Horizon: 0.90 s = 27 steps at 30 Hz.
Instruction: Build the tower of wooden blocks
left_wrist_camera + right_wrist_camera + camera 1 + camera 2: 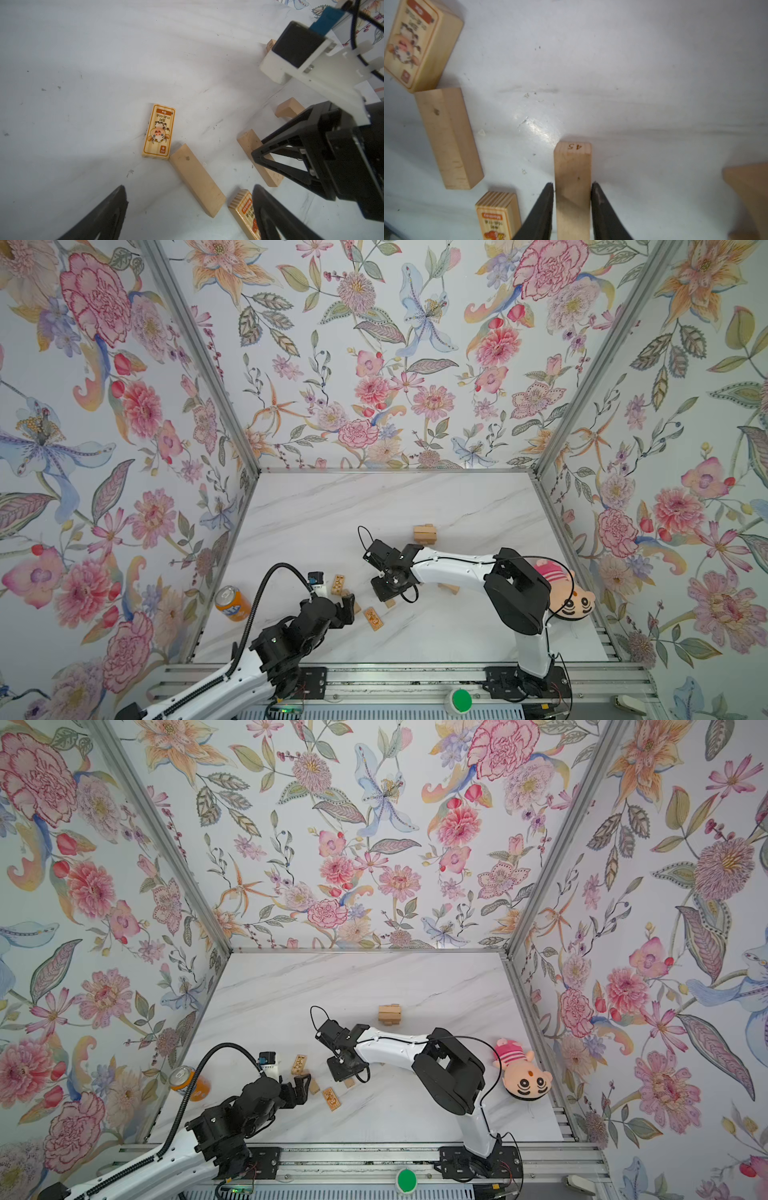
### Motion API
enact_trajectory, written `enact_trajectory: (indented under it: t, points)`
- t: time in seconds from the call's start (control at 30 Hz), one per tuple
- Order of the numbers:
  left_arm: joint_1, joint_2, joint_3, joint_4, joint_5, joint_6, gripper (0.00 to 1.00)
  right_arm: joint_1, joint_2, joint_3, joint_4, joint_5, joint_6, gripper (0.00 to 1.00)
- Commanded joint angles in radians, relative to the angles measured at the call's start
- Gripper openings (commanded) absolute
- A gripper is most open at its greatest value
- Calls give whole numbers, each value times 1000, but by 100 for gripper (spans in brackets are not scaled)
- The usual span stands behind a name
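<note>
The tower [424, 533] [389, 1014], a short stack of tan wood blocks, stands mid-table in both top views. My right gripper [572, 185] is shut on a plain wood block marked 45 [572, 166], low over the table, well in front of the tower [390, 596]. My left gripper [189, 187] [348, 606] is open above another plain block [196, 178]. A printed ox block [159, 132] [338, 584] touches that block's far end. A printed monkey block [243, 207] [373, 618] lies beside one left finger. The held block [259, 158] also shows in the left wrist view.
An orange soda can [232, 603] stands upright at the left wall. A pink striped plush doll [569, 593] lies by the right wall. One more plain block [451, 588] sits under the right forearm. Flowered walls close in three sides of the table.
</note>
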State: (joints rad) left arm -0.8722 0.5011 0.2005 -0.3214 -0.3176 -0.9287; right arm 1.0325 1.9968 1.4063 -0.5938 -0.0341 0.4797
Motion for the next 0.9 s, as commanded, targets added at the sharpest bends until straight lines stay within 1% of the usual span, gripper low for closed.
enact_trajectory:
  t: [0.0, 0.3, 0.37, 0.53, 0.63, 0.73, 0.87]
  points:
    - [9, 12, 12, -6, -27, 22, 95, -9, 33, 38, -21, 8, -5, 33]
    - [11, 21, 14, -7, -29, 22, 96, -68, 74, 77, -22, -3, -32, 34]
    - [12, 21, 16, -8, -31, 22, 96, -73, 71, 80, -26, -8, -34, 35]
    - [13, 32, 22, -1, -35, 25, 96, -62, 55, 71, -32, -8, -32, 42]
    - [15, 50, 24, 13, -30, 28, 96, -58, 41, 63, -34, -2, -28, 44]
    - [14, 67, 24, 24, -24, 30, 96, -55, 28, 54, -34, 6, -25, 44]
    - [14, 67, 22, 27, -18, 28, 96, -58, 35, 46, -34, 10, -25, 41]
